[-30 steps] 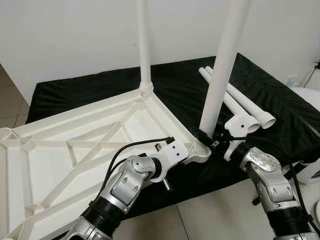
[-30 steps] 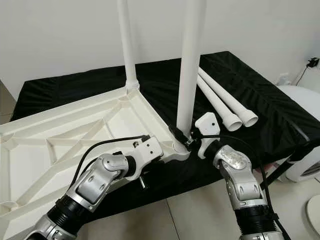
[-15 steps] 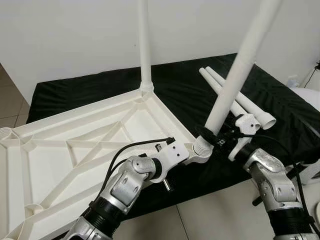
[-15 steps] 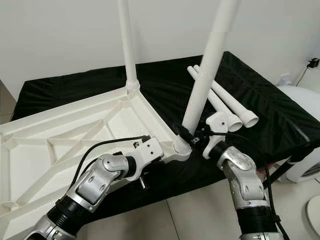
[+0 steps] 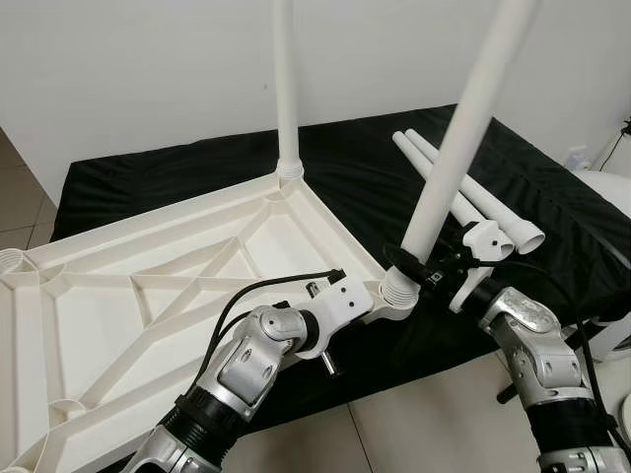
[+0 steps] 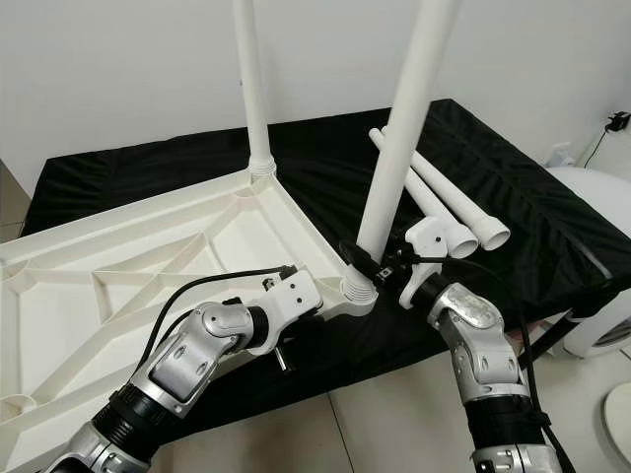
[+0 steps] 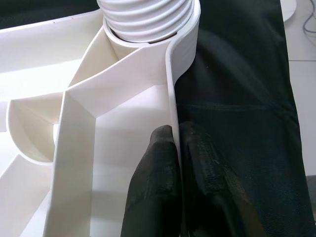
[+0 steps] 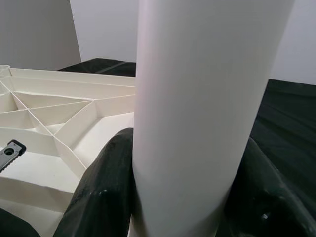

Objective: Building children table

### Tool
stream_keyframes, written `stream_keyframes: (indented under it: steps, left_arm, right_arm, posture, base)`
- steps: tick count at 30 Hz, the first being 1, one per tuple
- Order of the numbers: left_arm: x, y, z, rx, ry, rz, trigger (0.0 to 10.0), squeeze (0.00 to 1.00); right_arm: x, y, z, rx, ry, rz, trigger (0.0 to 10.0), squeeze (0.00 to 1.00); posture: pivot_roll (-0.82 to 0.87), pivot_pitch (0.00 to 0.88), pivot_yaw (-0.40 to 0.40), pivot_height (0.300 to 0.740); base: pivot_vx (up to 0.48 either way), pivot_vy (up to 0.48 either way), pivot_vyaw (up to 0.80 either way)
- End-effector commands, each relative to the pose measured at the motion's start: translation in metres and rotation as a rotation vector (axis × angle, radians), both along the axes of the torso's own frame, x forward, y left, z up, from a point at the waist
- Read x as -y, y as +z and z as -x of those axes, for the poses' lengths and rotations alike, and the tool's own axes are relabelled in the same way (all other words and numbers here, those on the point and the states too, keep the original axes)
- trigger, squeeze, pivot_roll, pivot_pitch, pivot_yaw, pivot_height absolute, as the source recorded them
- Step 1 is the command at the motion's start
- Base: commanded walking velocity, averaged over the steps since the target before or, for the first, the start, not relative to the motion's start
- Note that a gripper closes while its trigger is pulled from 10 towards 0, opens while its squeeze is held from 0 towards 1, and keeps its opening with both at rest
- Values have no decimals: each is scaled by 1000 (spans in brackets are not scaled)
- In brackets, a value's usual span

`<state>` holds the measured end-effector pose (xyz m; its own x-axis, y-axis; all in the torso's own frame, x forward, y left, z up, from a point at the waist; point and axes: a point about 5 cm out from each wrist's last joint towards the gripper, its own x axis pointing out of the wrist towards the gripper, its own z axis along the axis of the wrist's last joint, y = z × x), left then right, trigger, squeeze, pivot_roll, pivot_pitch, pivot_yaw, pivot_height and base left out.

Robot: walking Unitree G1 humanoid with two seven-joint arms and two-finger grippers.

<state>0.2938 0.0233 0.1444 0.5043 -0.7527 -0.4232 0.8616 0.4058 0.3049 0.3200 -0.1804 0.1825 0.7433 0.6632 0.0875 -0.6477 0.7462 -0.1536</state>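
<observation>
Surface: black-draped desk (image 5: pixel 148 172), white wall behind.
Tabletop (image 5: pixel 148 296): inverted; left jaws (image 7: pixel 177 163) pinch its rim.
Leg (image 5: pixel 449 158): clamped between right jaws (image 6: pixel 380 271); upright a second ago, now tilted, base at corner socket (image 5: pixel 399 286).
Meaning: probably not seated yet.

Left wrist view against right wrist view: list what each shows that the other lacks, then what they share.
Left wrist view alone: the left end effector, its fingers pinching the tabletop's outer rim, and the ribbed threaded socket.

Right wrist view alone: the table leg held between the right end effector's fingers, plus the white wall.

Both: the upturned white tabletop with its ribs, and the black cloth under it.
</observation>
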Motion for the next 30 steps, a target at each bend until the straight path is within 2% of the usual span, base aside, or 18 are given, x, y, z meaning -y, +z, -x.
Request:
stream_keyframes:
  steps: [1,9,15,23,30]
  left_arm:
    - [-1,23,-5,116,26,28,10000,0]
    - [0,23,-4,118,24,30,10000,0]
    - [1,23,-3,117,19,33,10000,0]
    - [1,23,-1,116,20,38,10000,0]
    - [1,24,-1,119,17,40,10000,0]
  right_arm:
    - [9,-35,2,-158,-40,77,10000,0]
    - [4,-33,-4,-141,2,103,10000,0]
    - [1,-35,-8,-122,25,169,10000,0]
    - [-7,-46,4,-122,53,159,10000,0]
    - [1,-56,13,-139,19,154,10000,0]
  posture:
    - [-118,100,51,740]
    - [-118,92,49,740]
    - [-117,88,47,740]
    - [-116,83,41,740]
    - [-118,88,43,740]
  base:
    - [0,0,0]
    - [0,0,0]
    - [0,0,0]
    - [0,0,0]
    - [0,0,0]
